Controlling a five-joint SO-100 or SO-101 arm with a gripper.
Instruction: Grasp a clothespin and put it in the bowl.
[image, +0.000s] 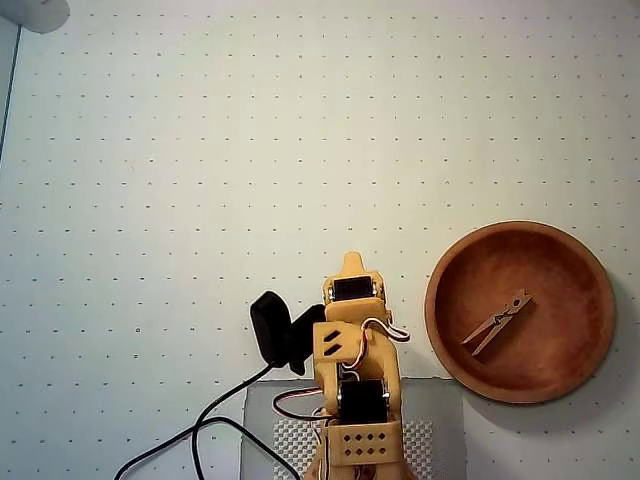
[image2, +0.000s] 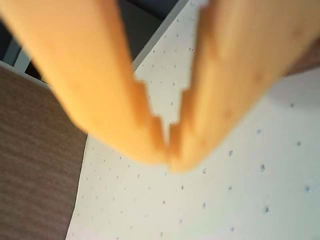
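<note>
Pale cream tabletop (image: 250, 150) with a regular grid of small dark dots. Near its right edge, a reddish-brown bowl (image: 455, 320) holds a light-tan clothespin (image: 497, 322). The arm (image: 358, 400) and gripper (image2: 169, 152) are orange-yellow, with black motors and a black cable (image: 200, 430).

No legible text, labels, brand marks or numbers appear in either view. The surface (image: 250, 150) carries only a plain dot grid.
</note>
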